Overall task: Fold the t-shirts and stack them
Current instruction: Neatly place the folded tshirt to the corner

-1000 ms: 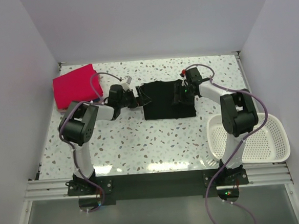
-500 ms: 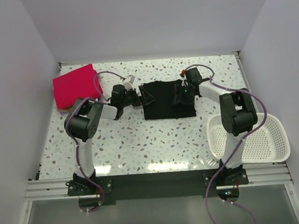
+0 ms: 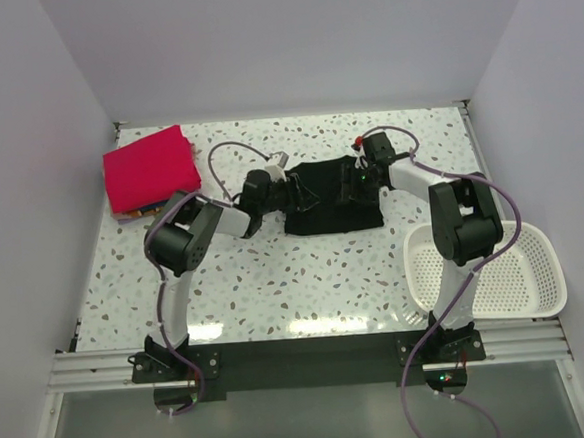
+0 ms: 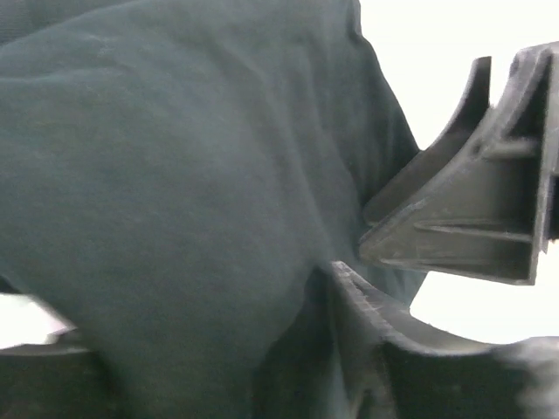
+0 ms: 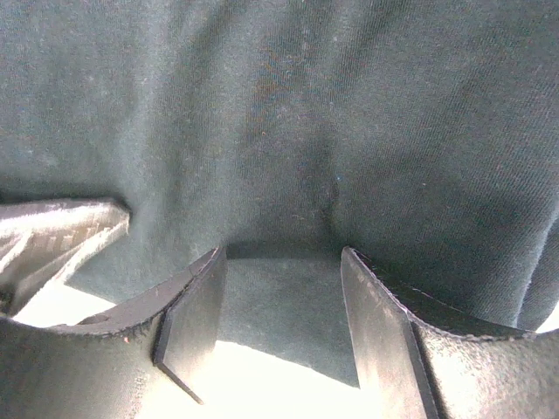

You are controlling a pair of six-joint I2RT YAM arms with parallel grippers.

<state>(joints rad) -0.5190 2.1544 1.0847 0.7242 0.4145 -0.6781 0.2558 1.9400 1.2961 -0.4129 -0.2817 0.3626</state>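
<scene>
Left end effector [image 3: 296,192] slid onto crosswise black t-shirt [image 3: 324,215] (grip unclear), right end effector [image 3: 349,189] parted.

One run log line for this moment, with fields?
left gripper: at left edge of black t-shirt | right gripper: jaws apart on it | red t-shirt: folded, far left

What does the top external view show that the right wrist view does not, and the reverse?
Only the top external view shows the pinkish-red folded shirt at the far left and the white mesh basket at the near right. Only the right wrist view shows, close up, the open right gripper with a cloth edge between its fingers. Both show the black t-shirt.
</scene>
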